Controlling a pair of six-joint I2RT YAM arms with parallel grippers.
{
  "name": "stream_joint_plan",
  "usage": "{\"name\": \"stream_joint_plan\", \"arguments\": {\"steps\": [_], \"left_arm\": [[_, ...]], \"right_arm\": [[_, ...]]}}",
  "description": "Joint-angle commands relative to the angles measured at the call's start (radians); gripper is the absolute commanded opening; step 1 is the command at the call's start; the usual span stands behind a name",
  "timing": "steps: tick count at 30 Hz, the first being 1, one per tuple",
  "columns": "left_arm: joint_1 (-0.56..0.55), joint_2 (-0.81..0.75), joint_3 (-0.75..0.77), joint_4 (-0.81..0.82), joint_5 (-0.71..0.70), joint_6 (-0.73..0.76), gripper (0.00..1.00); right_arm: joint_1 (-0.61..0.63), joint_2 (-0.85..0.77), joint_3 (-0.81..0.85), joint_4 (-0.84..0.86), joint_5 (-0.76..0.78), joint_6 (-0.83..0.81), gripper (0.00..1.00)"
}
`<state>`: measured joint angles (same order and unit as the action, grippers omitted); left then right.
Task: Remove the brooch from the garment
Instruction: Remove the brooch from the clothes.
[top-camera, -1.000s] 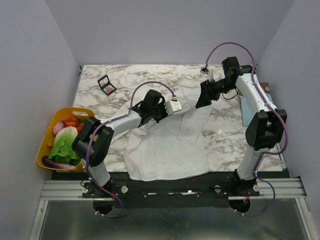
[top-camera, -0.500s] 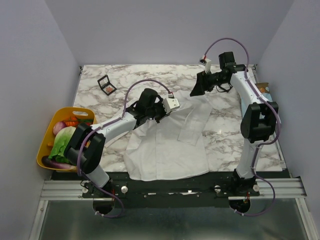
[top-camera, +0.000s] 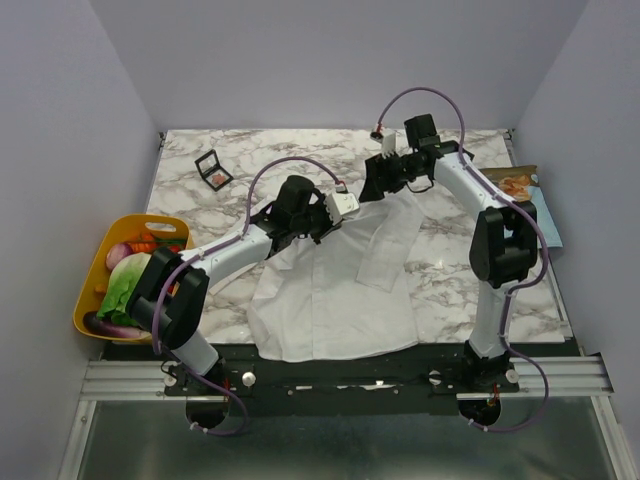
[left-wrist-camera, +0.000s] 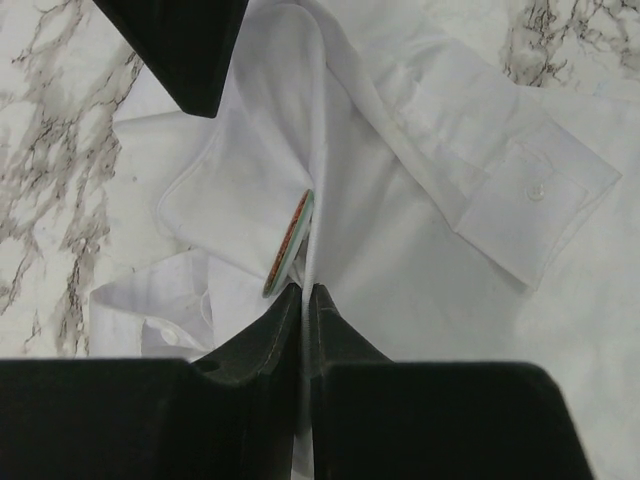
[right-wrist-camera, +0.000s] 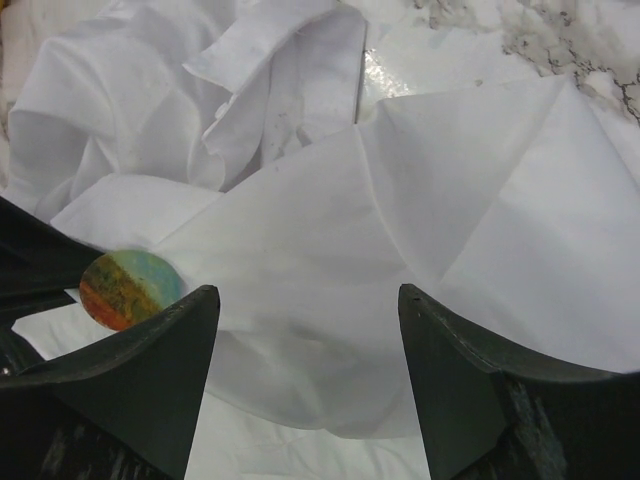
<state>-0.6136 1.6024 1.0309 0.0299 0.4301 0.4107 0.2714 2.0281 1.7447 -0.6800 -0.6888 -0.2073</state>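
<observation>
Brooch (right-wrist-camera: 130, 290) is showing as a small round disc, green-blue on top and fading to orange-red below. It is sitting on a raised fold of the garment (top-camera: 335, 290) up near the collar end. In the left wrist view it is turning edge-on (left-wrist-camera: 290, 245), just past the fingertips. Left tool (left-wrist-camera: 305, 290) is pinching a thin ridge of the white fabric right below the brooch, with its jaws nearly together on the cloth. Right tool (right-wrist-camera: 305, 295) is hovering over the same bunched area with its jaws standing wide apart and gripping nothing, the brooch lying just beside its left-hand finger in its own view. Garment is lying spread flat down the middle of the surface (top-camera: 450, 270), white marble with grey veins, and plain lavender walls are closing in three sides. Hem is reaching the near edge by the arm bases. A black palette (top-camera: 213, 170) is sitting at the far left, a yellow basket (top-camera: 88, 295) of vegetables is hanging off the left edge, and a booklet (top-camera: 530, 190) is resting at the right edge. Bare marble is showing on both sides of the garment.
</observation>
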Motion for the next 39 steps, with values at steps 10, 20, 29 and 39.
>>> {"name": "stream_joint_plan", "arguments": {"steps": [10, 20, 29, 39], "left_arm": [[-0.002, -0.024, -0.038, 0.148, -0.113, -0.062, 0.17], [-0.002, 0.008, -0.023, 0.145, -0.126, -0.076, 0.19], [-0.002, 0.005, -0.042, 0.140, -0.108, -0.058, 0.19], [-0.002, -0.004, -0.038, 0.140, -0.087, -0.076, 0.19]], "right_arm": [[0.071, 0.009, -0.149, -0.006, -0.017, -0.103, 0.77], [0.074, -0.121, -0.226, 0.051, -0.155, -0.145, 0.75], [0.075, -0.175, -0.237, 0.138, -0.169, -0.086, 0.75], [0.075, -0.121, -0.206, 0.186, -0.078, -0.011, 0.70]]}}
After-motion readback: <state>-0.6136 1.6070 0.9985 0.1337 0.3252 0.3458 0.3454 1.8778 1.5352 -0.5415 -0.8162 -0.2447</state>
